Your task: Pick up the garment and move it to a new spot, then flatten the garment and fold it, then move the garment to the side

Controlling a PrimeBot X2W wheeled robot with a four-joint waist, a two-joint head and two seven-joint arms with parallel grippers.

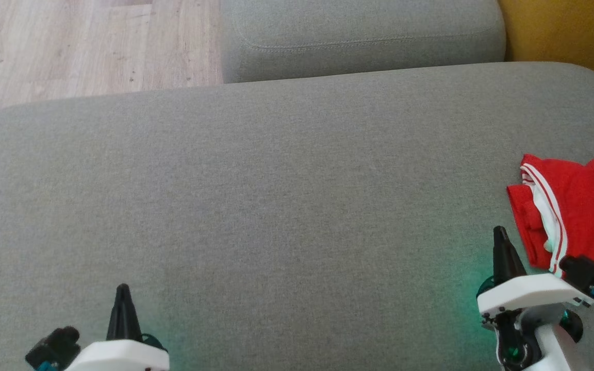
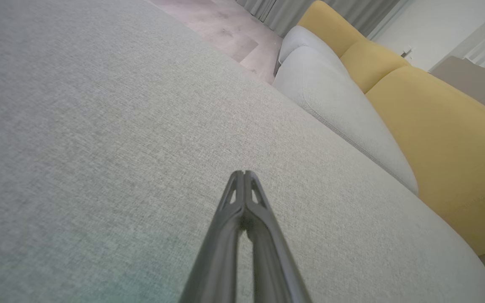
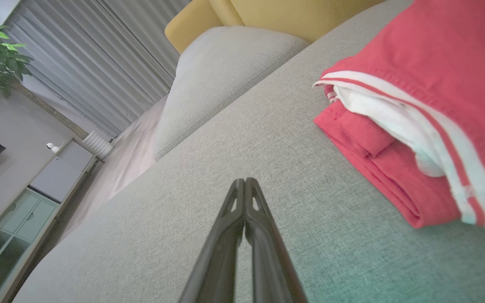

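Red garment [image 1: 580, 206] lies folded on the grey sofa seat [image 1: 276, 180], just beside my right pincer [image 1: 499, 233] and well apart from my left pincer [image 1: 122, 287]. Both pincers are closed and empty. I judge the move to the side done, so next I'd retract. The right wrist view reveals stacked folds that the head view flattens.

The garment [image 1: 586, 206] is bright red, with a white inner layer and thin white stripes along one edge. The sofa seat [image 1: 276, 180] is light grey with a fine woven pattern. The backrest [image 2: 436, 139] is mustard yellow. The floor [image 1: 70, 46] is pale wood with grain. The left gripper [image 1: 121, 288] and the right gripper [image 1: 499, 232] are black on white bodies, with a green glow on the grey fabric beside them.
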